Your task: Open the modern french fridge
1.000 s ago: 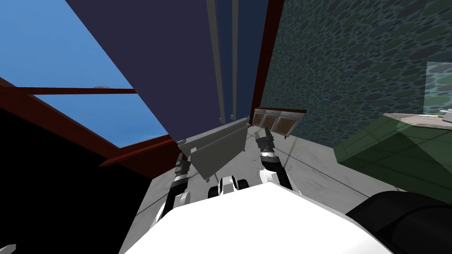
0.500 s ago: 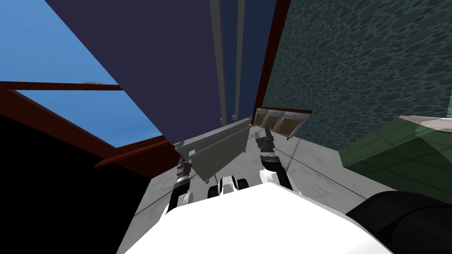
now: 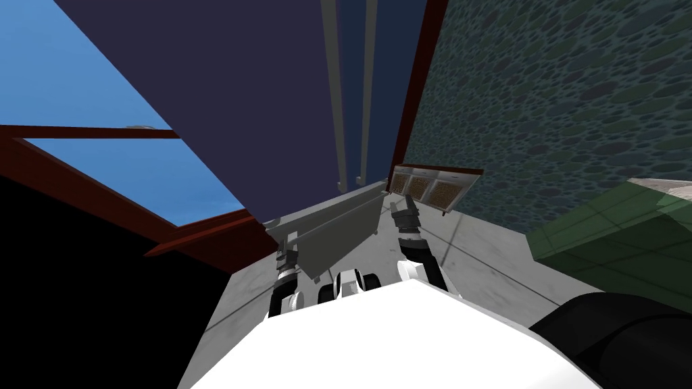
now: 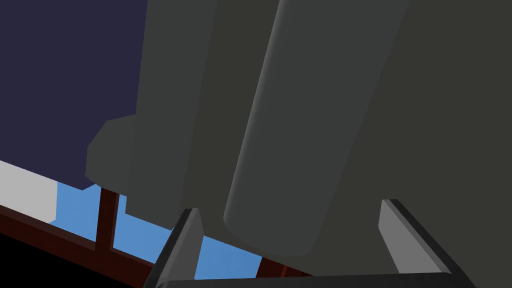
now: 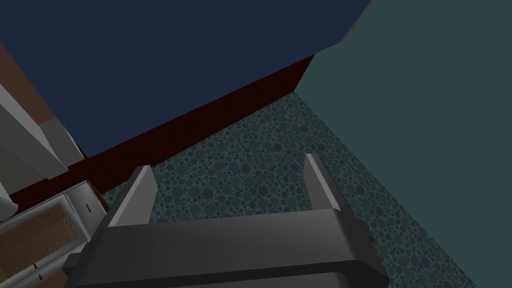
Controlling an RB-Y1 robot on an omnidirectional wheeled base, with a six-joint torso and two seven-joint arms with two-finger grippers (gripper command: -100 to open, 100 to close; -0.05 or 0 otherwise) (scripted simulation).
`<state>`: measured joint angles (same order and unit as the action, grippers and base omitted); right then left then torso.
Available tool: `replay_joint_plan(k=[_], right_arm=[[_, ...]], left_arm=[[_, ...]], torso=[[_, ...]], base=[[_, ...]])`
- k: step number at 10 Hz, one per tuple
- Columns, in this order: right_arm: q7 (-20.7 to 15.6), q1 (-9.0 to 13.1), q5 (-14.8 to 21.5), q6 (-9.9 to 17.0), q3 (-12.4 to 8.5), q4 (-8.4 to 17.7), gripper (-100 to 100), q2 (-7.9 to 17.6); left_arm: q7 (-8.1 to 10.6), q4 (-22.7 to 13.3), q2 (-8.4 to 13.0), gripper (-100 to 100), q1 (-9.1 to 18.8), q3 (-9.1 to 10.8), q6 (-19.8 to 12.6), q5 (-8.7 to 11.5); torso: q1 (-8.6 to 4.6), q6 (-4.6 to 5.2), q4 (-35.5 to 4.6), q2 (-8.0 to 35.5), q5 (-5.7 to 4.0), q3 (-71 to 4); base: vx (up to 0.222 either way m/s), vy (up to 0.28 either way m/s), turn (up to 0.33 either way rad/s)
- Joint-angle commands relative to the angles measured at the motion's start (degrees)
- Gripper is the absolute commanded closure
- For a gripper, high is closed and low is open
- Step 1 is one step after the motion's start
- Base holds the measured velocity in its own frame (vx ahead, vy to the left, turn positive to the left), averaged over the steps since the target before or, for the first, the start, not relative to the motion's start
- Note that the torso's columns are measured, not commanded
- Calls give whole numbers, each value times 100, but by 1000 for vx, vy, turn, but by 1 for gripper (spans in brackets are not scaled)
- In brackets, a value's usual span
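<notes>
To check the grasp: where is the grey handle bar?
In the left wrist view, the grey handle bar lies between the left gripper's open fingers.

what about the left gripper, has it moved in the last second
Yes: the left gripper has shifted rightward along the grey panel, away from its left end.

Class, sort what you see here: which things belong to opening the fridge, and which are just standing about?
For the job: fridge; its two upright door handles; grey drawer at its foot; left hand, open around the drawer's bar.

Standing about: right hand, open and idle; woven-front unit; green counter; window.
</notes>
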<state>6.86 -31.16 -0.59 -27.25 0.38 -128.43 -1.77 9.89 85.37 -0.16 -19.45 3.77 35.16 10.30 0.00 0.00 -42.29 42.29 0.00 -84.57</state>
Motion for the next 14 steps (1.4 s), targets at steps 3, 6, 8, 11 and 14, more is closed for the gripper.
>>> replay_joint_plan(k=[3, 6, 8, 11, 14], right_arm=[[0, -1, 0, 0, 0, 0, 0, 0], [0, 1, 0, 0, 0, 0, 0, 0], [0, 3, 0, 0, 1, 0, 0, -1], [0, 1, 0, 0, 1, 0, 0, 0], [0, 3, 0, 0, 1, 0, 0, -1]], left_arm=[[-13, 140, 0, -100, 25, 31, -155, 18], [-12, 198, -5, 100, -30, 4, -136, 7], [-15, 288, -6, 100, -79, -14, -201, 4], [-10, 365, -11, 100, -163, -47, -229, -2], [-5, 461, -14, 100, -253, -95, -233, -15]], torso=[[4, 0, 5, -16, 1, -10], [9, 10, 15, -17, 16, -3], [-3, 0, 3, 18, 6, 14], [5, 3, -2, -22, -5, -12], [-8, -1, 1, 15, 3, 11]], base=[[55, 11, 6], [-74, -27, 7], [-147, -67, 12], [-116, -57, 12], [-175, -78, 10]])
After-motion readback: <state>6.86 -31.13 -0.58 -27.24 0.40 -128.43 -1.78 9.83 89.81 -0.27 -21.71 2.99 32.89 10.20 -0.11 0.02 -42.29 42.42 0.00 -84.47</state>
